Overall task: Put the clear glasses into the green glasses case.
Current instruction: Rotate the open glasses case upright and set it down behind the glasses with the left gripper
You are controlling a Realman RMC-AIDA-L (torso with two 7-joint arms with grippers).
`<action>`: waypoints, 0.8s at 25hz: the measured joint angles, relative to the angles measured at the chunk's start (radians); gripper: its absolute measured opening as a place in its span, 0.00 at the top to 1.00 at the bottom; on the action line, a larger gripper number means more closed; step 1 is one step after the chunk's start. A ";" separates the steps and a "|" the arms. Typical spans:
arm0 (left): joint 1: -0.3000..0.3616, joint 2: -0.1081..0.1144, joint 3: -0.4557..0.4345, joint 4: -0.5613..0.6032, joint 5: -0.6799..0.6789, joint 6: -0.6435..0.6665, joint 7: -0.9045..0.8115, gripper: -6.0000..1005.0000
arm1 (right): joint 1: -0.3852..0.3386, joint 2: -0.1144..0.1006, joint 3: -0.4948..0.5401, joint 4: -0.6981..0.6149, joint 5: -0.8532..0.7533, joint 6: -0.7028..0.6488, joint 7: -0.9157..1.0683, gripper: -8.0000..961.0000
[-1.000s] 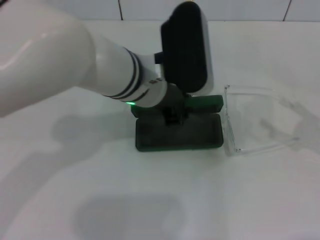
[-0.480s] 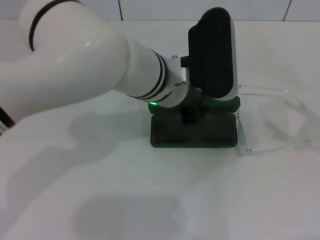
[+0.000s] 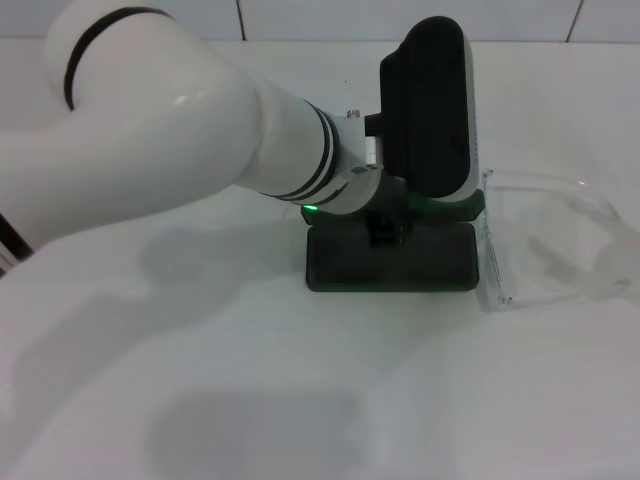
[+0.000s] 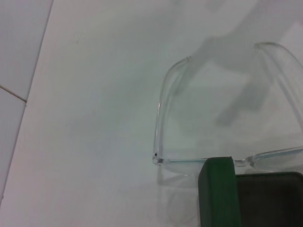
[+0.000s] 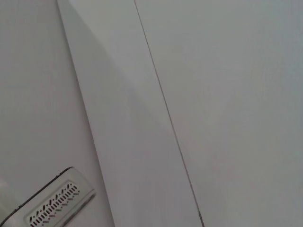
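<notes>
The green glasses case (image 3: 390,265) lies open on the white table, its dark grey lining up and its green lid (image 3: 452,208) raised behind. My left arm reaches across it from the left, and the left gripper (image 3: 385,230) is down at the case's back edge by the hinge. The clear glasses (image 3: 545,240) lie just right of the case, front rim close to its right end and arms unfolded pointing away. In the left wrist view, a green case corner (image 4: 216,189) sits against the glasses' rim (image 4: 161,118). My right gripper is out of view.
The white table (image 3: 250,400) extends in front of and left of the case. A tiled wall (image 3: 300,15) runs along the back. The right wrist view shows only pale wall panels and a vented white part (image 5: 52,205).
My left arm has swung to the right. The case has slid right with it, and the glasses have shifted right too. Most of this happened before half a second ago.
</notes>
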 joint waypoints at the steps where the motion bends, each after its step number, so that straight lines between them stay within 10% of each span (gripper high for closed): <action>1: 0.000 0.000 0.000 0.000 0.001 0.000 0.000 0.71 | 0.000 0.000 0.000 0.000 0.002 -0.001 0.000 0.15; 20: 0.012 0.000 0.001 0.000 0.006 -0.020 0.002 0.68 | 0.000 0.000 0.000 0.000 0.008 -0.001 0.000 0.16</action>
